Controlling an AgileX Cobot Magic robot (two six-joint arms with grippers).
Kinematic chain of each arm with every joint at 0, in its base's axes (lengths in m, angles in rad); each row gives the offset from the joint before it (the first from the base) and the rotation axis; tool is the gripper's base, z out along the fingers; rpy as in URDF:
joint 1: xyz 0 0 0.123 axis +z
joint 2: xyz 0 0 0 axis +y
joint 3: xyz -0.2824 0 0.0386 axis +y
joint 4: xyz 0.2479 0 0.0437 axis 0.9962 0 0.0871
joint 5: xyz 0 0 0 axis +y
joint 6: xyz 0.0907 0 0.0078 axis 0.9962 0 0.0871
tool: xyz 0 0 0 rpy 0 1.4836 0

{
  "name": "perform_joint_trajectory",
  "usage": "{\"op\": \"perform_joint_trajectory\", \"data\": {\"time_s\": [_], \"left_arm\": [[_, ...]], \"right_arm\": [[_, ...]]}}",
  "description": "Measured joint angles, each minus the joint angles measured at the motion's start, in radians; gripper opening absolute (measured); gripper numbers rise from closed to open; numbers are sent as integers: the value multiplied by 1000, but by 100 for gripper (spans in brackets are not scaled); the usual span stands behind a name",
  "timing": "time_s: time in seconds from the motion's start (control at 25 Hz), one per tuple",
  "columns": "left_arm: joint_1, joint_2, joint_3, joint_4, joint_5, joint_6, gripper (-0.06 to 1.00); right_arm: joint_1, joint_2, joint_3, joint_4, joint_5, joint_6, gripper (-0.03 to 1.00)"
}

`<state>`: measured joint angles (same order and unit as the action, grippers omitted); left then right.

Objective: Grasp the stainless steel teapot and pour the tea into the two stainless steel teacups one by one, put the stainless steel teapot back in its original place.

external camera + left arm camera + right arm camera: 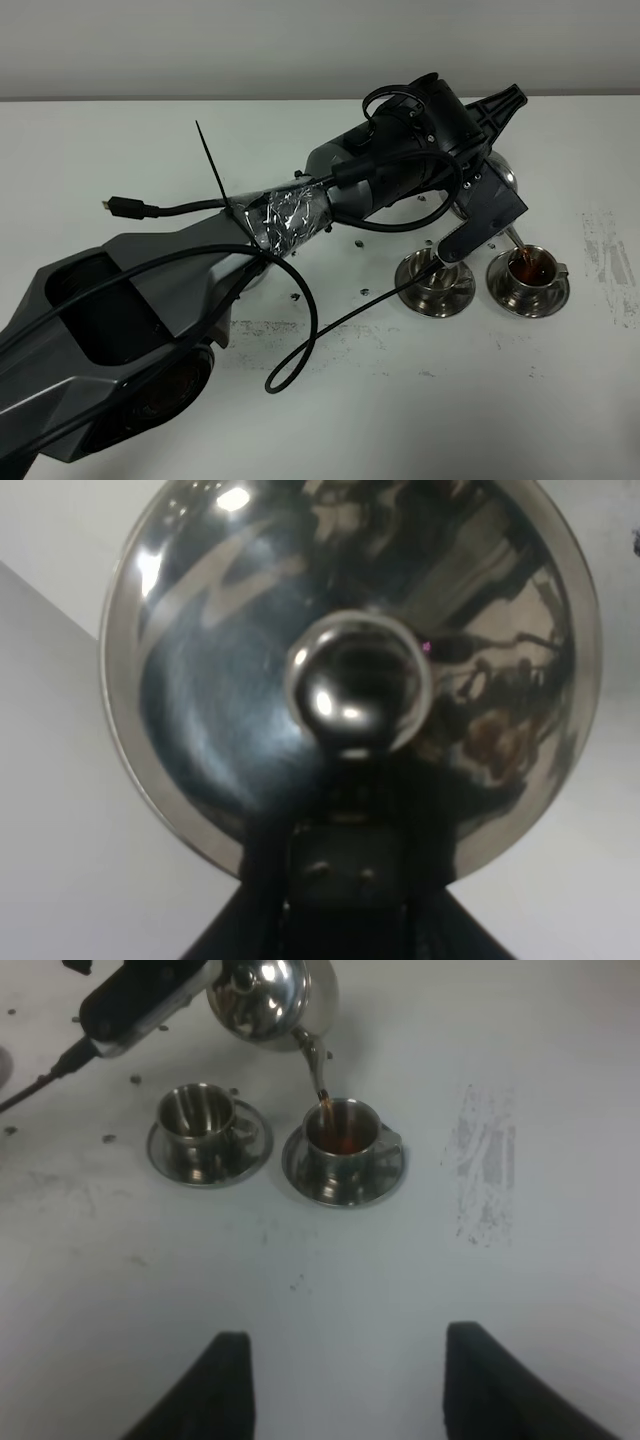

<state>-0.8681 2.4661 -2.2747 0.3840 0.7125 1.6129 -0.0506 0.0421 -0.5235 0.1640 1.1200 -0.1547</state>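
Note:
My left gripper point(487, 198) reaches across to the right and is shut on the stainless steel teapot point(270, 995), which is tilted with its spout point(312, 1058) down. A thin stream of dark tea point(323, 1100) runs into the right teacup point(531, 268), which holds reddish-brown liquid. The left teacup point(434, 276) stands beside it on its own saucer, partly under the gripper. The left wrist view is filled by the teapot's lid and its knob point(358, 680). My right gripper point(345, 1385) hangs open above the table in front of both cups, holding nothing. The original place is not in view.
A black cable point(300, 350) loops over the white table point(450, 420) in front of the left arm, and a loose plug point(120, 207) lies at the left. Small dark specks lie near the cups. A scuffed grey patch point(610, 262) marks the table's right side.

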Motion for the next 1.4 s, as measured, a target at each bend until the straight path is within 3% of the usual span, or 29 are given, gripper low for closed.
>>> {"op": "perform_joint_trajectory", "data": {"time_s": [1.4], "left_arm": [[-8, 0, 0, 28, -7, 0, 20]], "right_arm": [[0, 0, 0, 0, 0, 0, 42]]}}
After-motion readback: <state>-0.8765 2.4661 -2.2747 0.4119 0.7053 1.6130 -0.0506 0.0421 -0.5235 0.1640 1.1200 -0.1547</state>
